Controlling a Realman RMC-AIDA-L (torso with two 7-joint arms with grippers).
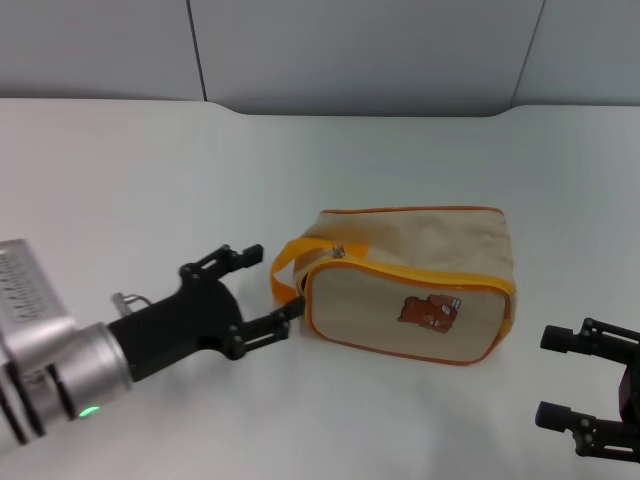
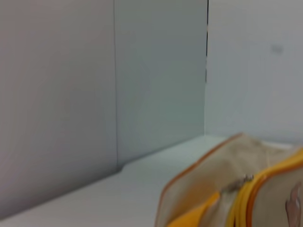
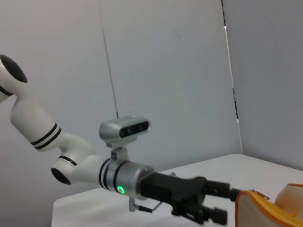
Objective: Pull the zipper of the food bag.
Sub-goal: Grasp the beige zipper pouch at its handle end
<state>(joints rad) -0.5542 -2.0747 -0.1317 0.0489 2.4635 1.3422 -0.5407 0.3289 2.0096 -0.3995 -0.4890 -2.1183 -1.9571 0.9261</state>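
The beige food bag (image 1: 420,285) with orange-yellow piping lies on the white table, bear picture facing me. Its orange loop handle (image 1: 288,262) sticks out on the left end. The small silver zipper tab (image 1: 339,251) sits at the bag's top left corner and also shows in the left wrist view (image 2: 240,181). My left gripper (image 1: 275,282) is open just left of the bag, its fingers either side of the loop handle. My right gripper (image 1: 553,377) is open, low at the right, apart from the bag.
The white table (image 1: 130,180) spreads around the bag, ending at a grey wall (image 1: 360,50) behind. In the right wrist view the left arm (image 3: 123,177) reaches toward the bag's end (image 3: 270,208).
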